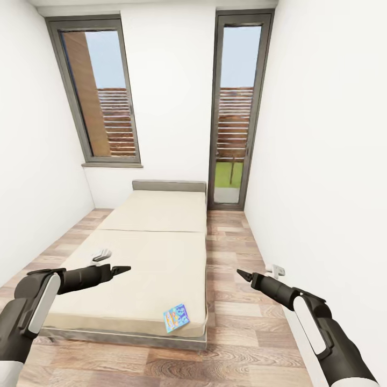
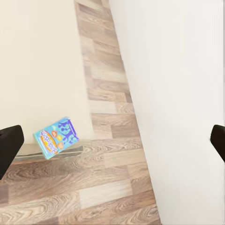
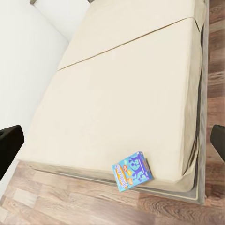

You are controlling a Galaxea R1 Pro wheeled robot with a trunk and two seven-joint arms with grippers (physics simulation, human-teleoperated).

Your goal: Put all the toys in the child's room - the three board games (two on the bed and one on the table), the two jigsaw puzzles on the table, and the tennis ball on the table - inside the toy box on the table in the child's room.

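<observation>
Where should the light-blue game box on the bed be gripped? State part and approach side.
Probably the edge nearest the foot corner of the bed, pinched top-to-bottom from the foot side: the light-blue game box lies flat, close to that edge.

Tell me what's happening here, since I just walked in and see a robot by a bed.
The robot faces the bed with both arms out and holds nothing. Its left gripper hovers over the mattress; its right gripper hangs over the plank floor beside it. A light-blue board game lies at the bed's near corner, untouched. The small pale object near the left edge is part of the robot's left wrist.
</observation>
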